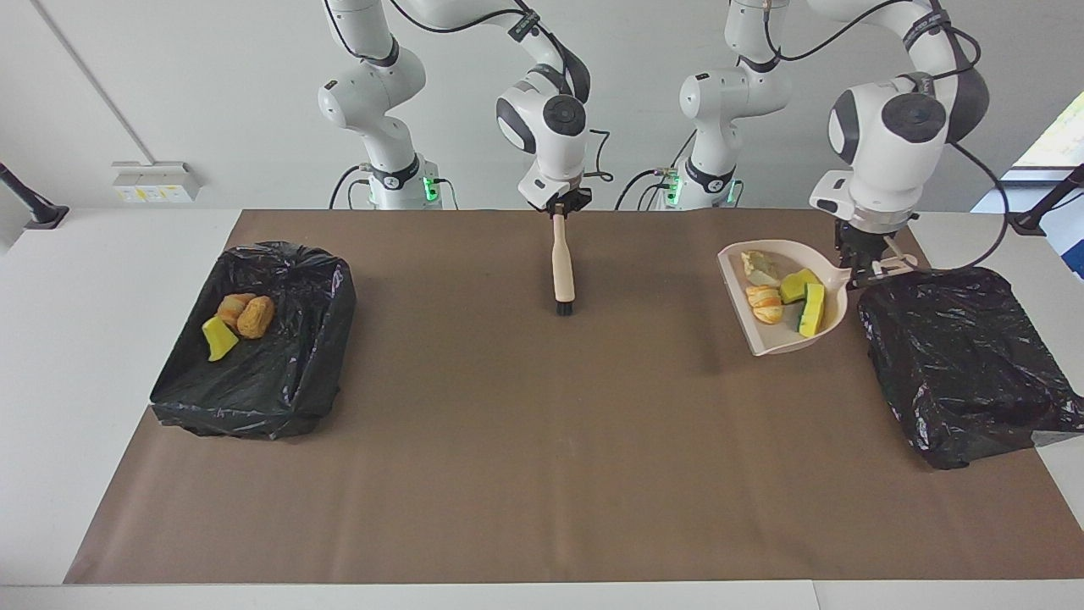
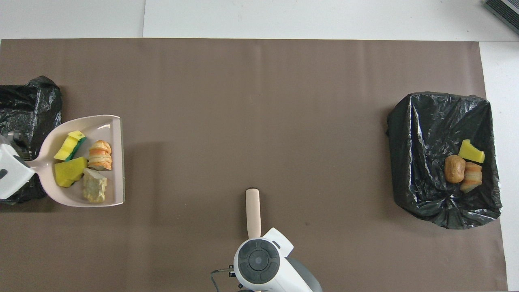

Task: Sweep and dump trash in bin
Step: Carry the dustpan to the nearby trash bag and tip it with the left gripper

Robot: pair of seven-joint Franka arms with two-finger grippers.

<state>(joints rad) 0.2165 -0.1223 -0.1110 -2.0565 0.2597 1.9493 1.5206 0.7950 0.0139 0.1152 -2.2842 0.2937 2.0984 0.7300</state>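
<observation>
My left gripper (image 1: 862,264) holds the dustpan (image 1: 783,335) by its handle, raised beside one bin (image 1: 965,364) — four scraps (image 1: 788,288) ride in it. My right gripper (image 1: 560,208) is closed on one brush (image 1: 562,269) hanging bristles-down. Three more scraps (image 1: 235,320) lie in the second bin (image 1: 288,373).
</observation>
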